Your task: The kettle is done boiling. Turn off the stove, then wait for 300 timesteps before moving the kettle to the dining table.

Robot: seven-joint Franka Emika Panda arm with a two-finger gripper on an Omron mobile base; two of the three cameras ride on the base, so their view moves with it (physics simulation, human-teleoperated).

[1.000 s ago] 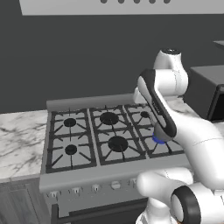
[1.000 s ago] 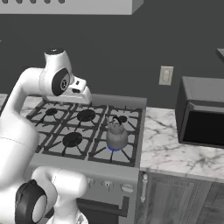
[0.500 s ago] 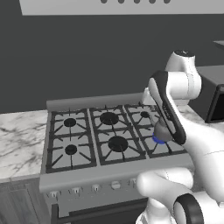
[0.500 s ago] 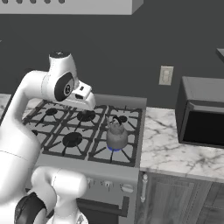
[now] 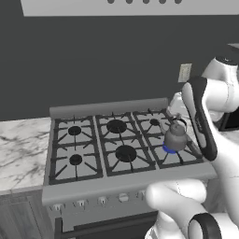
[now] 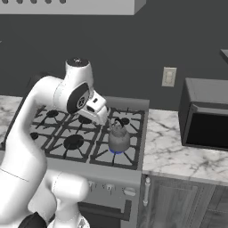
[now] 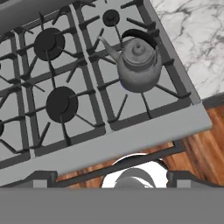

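The kettle (image 5: pixel 176 135) (image 6: pixel 118 138) (image 7: pixel 139 65) is dull grey with a dark arched handle. It stands on the front right burner of the stove (image 5: pixel 121 184) (image 6: pixel 98 171) (image 7: pixel 109 144). A blue flame (image 5: pixel 168 150) (image 6: pixel 116 151) burns under it. My gripper (image 6: pixel 103 116) (image 7: pixel 111 179) hangs in the air above the stove, to the left of the kettle and apart from it. Its fingers stand wide open with nothing between them. A row of small knobs (image 5: pixel 102 200) (image 6: pixel 109 188) lines the stove's front panel. The dining table is out of view.
A dark microwave (image 6: pixel 207 113) sits on the marble counter (image 6: pixel 178 153) right of the stove. More marble counter (image 5: pixel 21 144) lies to the left. A wall outlet (image 6: pixel 168 76) is behind, a range hood (image 6: pixel 67 5) overhead, and wood floor (image 7: pixel 197 153) lies below the stove front.
The arm has swung to the right, carrying the hand from above the stove's middle to beside the kettle. The kettle, earlier hidden by the arm in the left view, now shows there.
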